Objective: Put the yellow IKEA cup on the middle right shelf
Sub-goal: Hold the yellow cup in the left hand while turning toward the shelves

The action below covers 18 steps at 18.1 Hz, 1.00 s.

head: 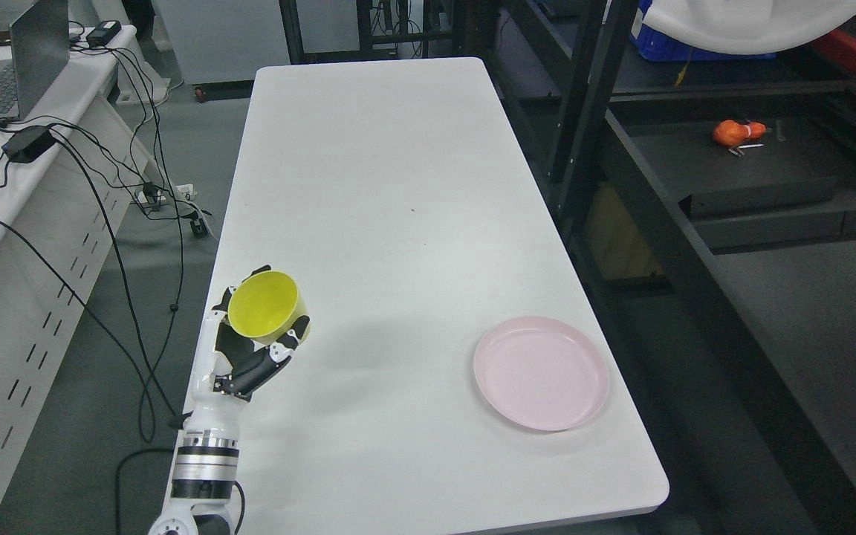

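The left hand (pixel 250 357) comes up from the bottom edge at about seven o'clock and is wrapped around the yellow cup (pixel 267 306), its dark fingers (pixel 283 348) curled against the cup's lower side. The cup is tilted, with its open mouth turned up toward the camera so the inside shows. It is at the left edge of the white table (pixel 391 223), at roughly eight o'clock from the table's middle; its base does not touch the tabletop.

A pink plate (pixel 541 373) lies flat on the table at about five o'clock, well apart from the cup and near the right edge.

To the right of the table, at three o'clock, stands a black shelf (pixel 762 186) with dark metal posts. On one of its levels, at about two o'clock, lies a small orange object (pixel 731 133).

At ten o'clock a second desk (pixel 41 111) carries a laptop (pixel 8 70), with black cables (pixel 112 215) hanging down its side to the floor.

The right arm is out of view.
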Tool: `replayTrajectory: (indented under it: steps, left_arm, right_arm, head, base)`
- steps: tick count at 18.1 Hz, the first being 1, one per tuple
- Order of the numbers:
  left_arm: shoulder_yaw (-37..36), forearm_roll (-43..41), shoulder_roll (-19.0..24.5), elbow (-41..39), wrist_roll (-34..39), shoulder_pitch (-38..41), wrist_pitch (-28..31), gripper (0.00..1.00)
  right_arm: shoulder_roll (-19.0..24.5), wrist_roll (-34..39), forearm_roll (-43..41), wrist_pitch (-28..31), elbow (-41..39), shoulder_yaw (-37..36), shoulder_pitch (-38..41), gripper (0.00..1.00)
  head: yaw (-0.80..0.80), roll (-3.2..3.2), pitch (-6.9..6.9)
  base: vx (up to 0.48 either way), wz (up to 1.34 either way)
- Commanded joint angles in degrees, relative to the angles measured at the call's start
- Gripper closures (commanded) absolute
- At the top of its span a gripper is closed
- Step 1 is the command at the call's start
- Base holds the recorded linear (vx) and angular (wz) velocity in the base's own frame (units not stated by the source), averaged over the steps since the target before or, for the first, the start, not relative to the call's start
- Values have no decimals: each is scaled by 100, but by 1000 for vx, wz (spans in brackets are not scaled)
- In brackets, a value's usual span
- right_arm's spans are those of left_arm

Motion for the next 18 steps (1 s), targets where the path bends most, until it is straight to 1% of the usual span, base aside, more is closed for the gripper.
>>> replayTrajectory:
  steps: [1,10,18]
  left_arm:
    - [51,12,31,-608,-39,7,-3,100]
    - [60,12,31,-608,-39,261,-91,100]
    - [104,12,31,-643,-31,288,-91,100]
  right_arm:
    - [-100,-5,-141,4,0,97,80,1]
    - [-100,-5,-141,4,0,97,80,1]
    - [-100,-5,-141,4,0,97,80,1]
  head:
    - [0,0,0]
    - [0,0,0]
    - [0,0,0]
  base:
    - [-181,-117]
    - [-170,-227]
    - [-235,-299]
